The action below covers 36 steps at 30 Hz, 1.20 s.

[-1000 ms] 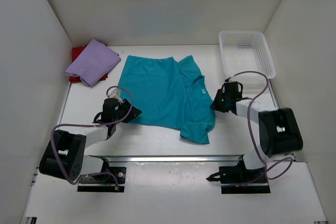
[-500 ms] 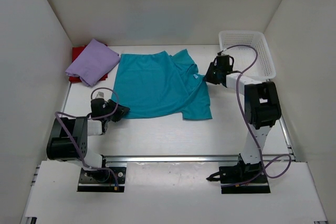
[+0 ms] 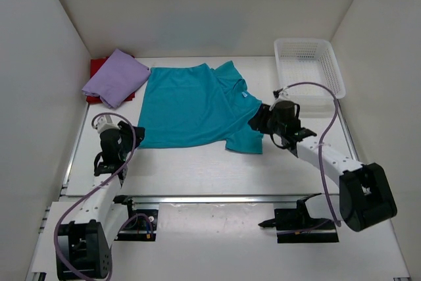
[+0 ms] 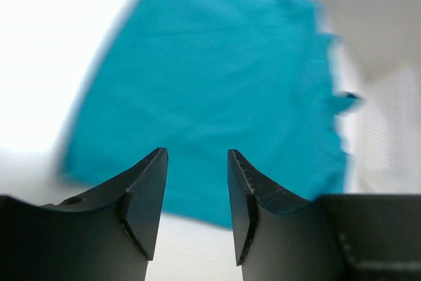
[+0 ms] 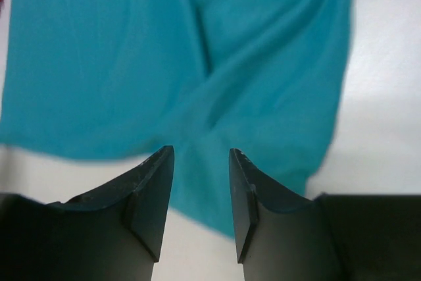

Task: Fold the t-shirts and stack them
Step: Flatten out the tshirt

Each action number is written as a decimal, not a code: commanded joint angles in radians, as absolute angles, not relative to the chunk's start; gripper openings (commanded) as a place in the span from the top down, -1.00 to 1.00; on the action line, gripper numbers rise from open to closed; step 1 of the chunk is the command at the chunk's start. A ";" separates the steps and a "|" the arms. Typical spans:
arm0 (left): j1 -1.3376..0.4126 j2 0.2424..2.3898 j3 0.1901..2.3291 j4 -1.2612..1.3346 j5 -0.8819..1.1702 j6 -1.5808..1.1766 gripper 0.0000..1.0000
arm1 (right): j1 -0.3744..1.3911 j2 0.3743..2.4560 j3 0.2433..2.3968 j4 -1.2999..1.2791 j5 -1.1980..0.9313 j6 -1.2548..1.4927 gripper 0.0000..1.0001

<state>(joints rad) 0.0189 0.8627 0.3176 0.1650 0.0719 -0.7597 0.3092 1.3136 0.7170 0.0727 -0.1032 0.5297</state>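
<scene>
The teal t-shirt [image 3: 191, 103] lies spread on the white table, its right sleeve and side folded inward and rumpled. A folded lavender t-shirt [image 3: 115, 77] rests on the red t-shirt [image 3: 97, 66] in the far left corner. My left gripper [image 3: 131, 137] sits just off the teal shirt's near left corner, open and holding nothing. My right gripper [image 3: 256, 122] is at the shirt's near right sleeve, also open and empty. In the left wrist view the teal shirt [image 4: 217, 77] lies beyond the left gripper [image 4: 197, 162]. The right wrist view shows the teal shirt [image 5: 197, 57] under and beyond the right gripper [image 5: 200, 159].
A white mesh basket [image 3: 281, 74] stands at the far right corner. White walls close in the table on the left, back and right. A metal rail [image 3: 217, 197] runs along the near edge by the arm bases.
Both grippers dragged the teal shirt toward the back, then let go and opened. The right arm swung back from near the basket to the sleeve. The left arm drew left and up.
</scene>
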 commanded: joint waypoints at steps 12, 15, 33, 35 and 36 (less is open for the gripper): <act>0.109 0.956 0.173 0.098 -0.032 -0.862 -0.25 | 0.385 0.916 0.365 0.051 -0.224 0.532 0.23; 0.107 1.029 0.175 0.149 -0.029 -0.893 -0.16 | 0.359 0.916 0.351 0.058 -0.248 0.525 0.24; 0.086 1.109 0.225 0.281 -0.014 -0.873 0.90 | 0.226 1.038 0.345 0.002 -0.206 0.497 0.06; 0.049 1.094 0.232 0.275 -0.018 -0.861 1.00 | 0.238 1.078 0.362 0.002 -0.193 0.488 0.03; 0.022 1.079 0.236 0.275 -0.032 -0.853 1.00 | 0.253 1.107 0.370 0.000 -0.175 0.494 0.02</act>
<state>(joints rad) 0.0750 1.1095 0.1982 0.2489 -0.0174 -0.8837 0.2375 1.0603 0.3168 -0.0196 -0.2207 0.5152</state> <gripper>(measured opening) 0.100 0.486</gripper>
